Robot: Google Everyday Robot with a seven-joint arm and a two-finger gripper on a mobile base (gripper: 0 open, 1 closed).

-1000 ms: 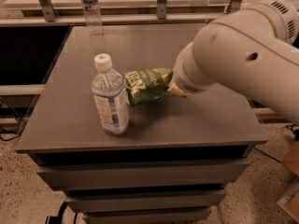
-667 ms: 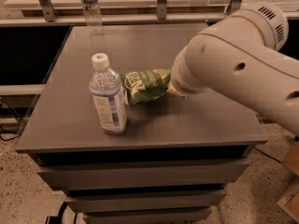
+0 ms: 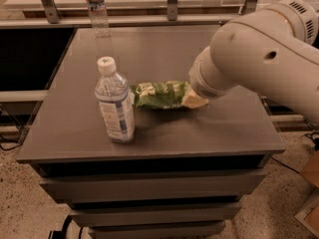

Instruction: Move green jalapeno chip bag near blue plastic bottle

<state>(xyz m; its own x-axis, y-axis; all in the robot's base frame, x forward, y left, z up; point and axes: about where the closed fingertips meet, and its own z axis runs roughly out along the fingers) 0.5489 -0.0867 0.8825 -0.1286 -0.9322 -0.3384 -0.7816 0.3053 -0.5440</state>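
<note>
1. Your gripper [image 3: 197, 99] sits low over the table [image 3: 209, 133], right of centre in the pic, at the right-hand end of the green jalapeno chip bag [image 3: 162, 94].
2. Gripper state: you can't tell from this view whether it's apart, together or clamped on the bag. The thick white arm [image 3: 259, 59] covers most of it.
3. The bag lies flat on the grey tabletop, approx mid-table, w/ its long axis running left-right across the pic. Its right end meets the gripper, prob. touching, though the view is poor there.
4. The blue plastic bottle [image 3: 115, 103] stands upright w/ its white cap on, nearer the front edge and left of the bag. The bag's left end is just beside the bottle's upper part.
5. A 2nd, smaller clear bottle [image 3: 96, 9] stands upright left of centre by the table's back edge, well apart from both.
6. The arm enters from the pic's upper right and slopes down to the bag.
</note>
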